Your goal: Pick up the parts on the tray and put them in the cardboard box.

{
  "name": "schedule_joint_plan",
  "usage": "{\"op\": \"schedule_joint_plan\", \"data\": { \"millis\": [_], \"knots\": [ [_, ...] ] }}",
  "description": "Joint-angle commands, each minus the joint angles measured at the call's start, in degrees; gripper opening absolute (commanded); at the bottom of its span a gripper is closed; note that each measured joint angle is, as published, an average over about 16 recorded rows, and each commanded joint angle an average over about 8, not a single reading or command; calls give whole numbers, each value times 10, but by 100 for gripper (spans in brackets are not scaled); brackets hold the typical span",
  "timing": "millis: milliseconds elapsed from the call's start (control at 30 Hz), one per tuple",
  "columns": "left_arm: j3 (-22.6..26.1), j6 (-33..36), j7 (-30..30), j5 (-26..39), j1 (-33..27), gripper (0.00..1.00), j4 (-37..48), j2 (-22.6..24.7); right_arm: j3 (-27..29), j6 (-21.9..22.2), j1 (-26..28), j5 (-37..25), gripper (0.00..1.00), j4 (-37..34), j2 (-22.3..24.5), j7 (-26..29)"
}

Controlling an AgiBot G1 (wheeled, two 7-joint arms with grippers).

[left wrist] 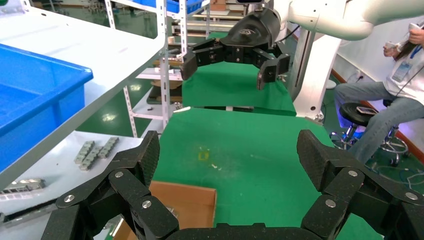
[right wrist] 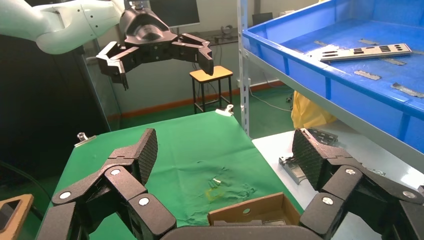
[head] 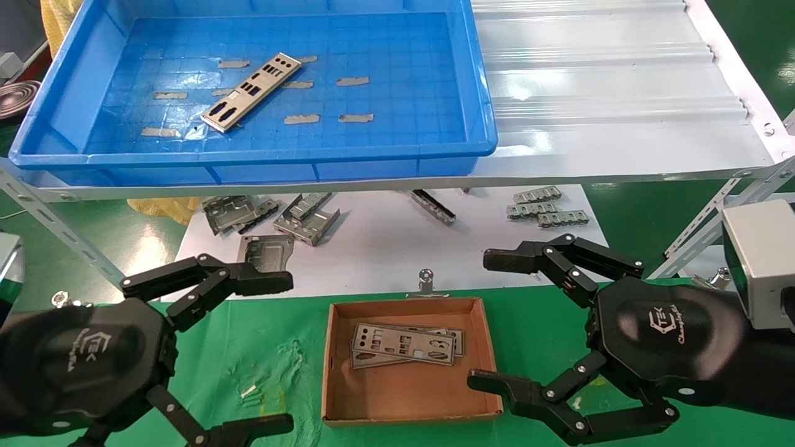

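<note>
One silver-grey punched part (head: 251, 91) lies at a slant on the floor of the blue tray (head: 248, 171), also seen as the part (right wrist: 367, 51) in the right wrist view. The brown cardboard box (head: 397, 391) sits on the green cloth and holds a few stacked parts (head: 404, 344). My left gripper (head: 289, 354) hovers open to the left of the box, nothing between its fingers. My right gripper (head: 481, 318) hovers open at the box's right edge, also empty. Each wrist view shows its own gripper spread wide, left gripper (left wrist: 230, 155) and right gripper (right wrist: 225, 150), over a corner of the box (left wrist: 185, 205) (right wrist: 250, 212).
Bent grey brackets (head: 304, 217) and small grey pieces (head: 540, 208) lie on a white board under the white corrugated shelf (head: 608, 93). Grey tape strips (head: 352, 81) dot the tray floor. A metal clip (head: 426, 280) stands behind the box. A seated person (left wrist: 390, 100) is beyond the table.
</note>
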Motion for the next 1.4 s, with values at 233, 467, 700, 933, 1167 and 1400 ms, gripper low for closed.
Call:
{"op": "schedule_joint_plan", "data": {
  "millis": [233,467,700,933,1167,1400],
  "knots": [
    [0,0,0,0,0,100,0,0,0,0,0,0,100,0,0,0],
    [2,0,1,2,-1,100,4,2,0,0,0,0,100,0,0,0],
    [2,-1,2,3,-2,100,6,4,0,0,0,0,100,0,0,0],
    [3,-1,2,4,-3,100,7,5,0,0,0,0,100,0,0,0],
    [3,-1,2,4,-3,100,8,5,0,0,0,0,100,0,0,0],
    [3,-1,3,5,-3,100,8,5,0,0,0,0,100,0,0,0]
  ]
}}
